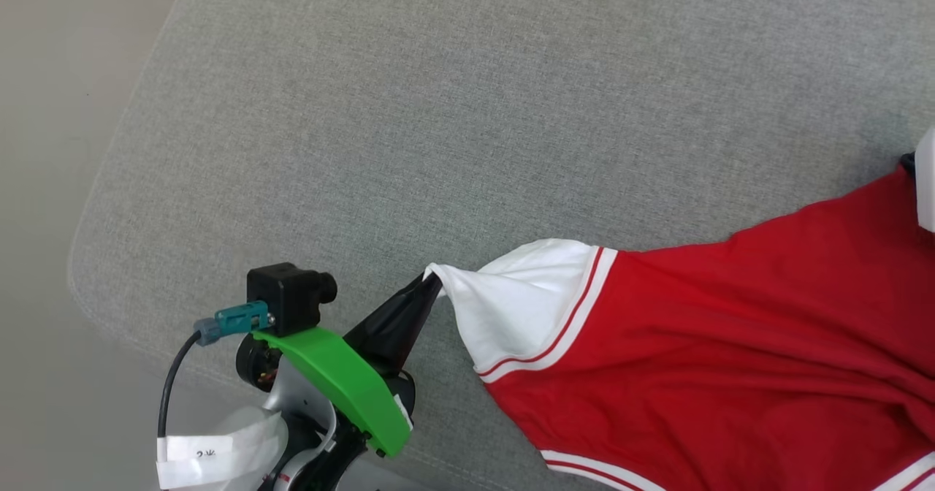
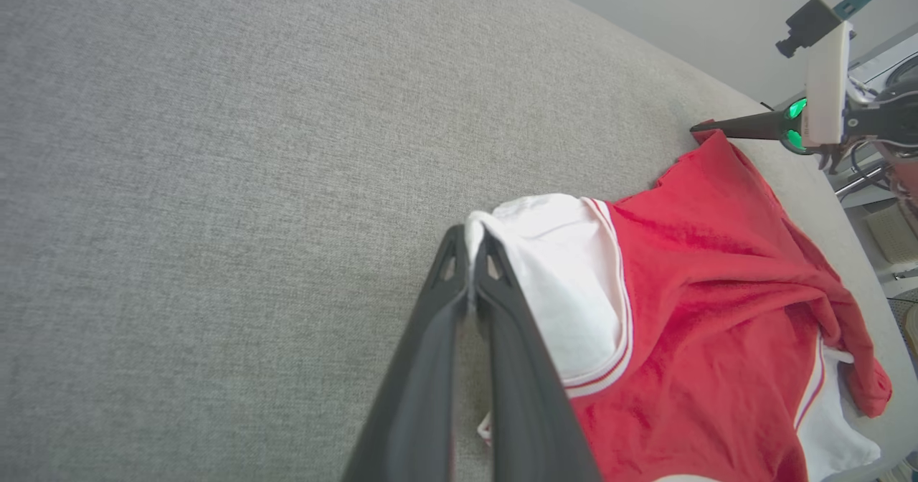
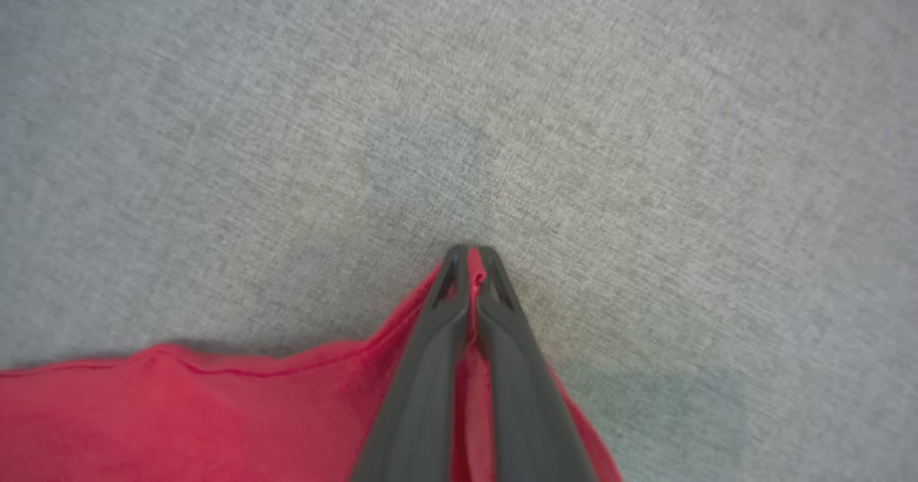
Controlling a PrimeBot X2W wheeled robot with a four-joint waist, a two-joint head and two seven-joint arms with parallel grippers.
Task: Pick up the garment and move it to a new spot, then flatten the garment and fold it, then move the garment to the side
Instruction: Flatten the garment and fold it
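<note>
A red shirt, the garment (image 1: 716, 345), lies partly spread on a grey upholstered surface (image 1: 438, 111), close to its near edge and reaching from about the middle of that edge off toward the right. One short white sleeve (image 1: 522, 301), edged with red and white stripes, points toward the surface's rounded near-left corner. The left gripper (image 1: 432, 279) comes in from that corner with its two dark fingers pressed together, and the tip of the white sleeve is pinched between them, drawn out to a point. A green bracket (image 1: 343, 389) and a small black camera (image 1: 288, 297) with a teal plug sit on that wrist. The right gripper (image 3: 471, 250) is also closed, with a fold of the red cloth's edge caught between its fingertips and showing as a thin red line between them. Seen from the left wrist, this second claw holds a red corner at the far end of the shirt, well apart from the first. Between the two grips the red body is wrinkled, resting on the grey cloth, and a second white sleeve shows at the shirt's far side. A strip of pale floor (image 1: 44, 184) runs beside the surface's left edge.
</note>
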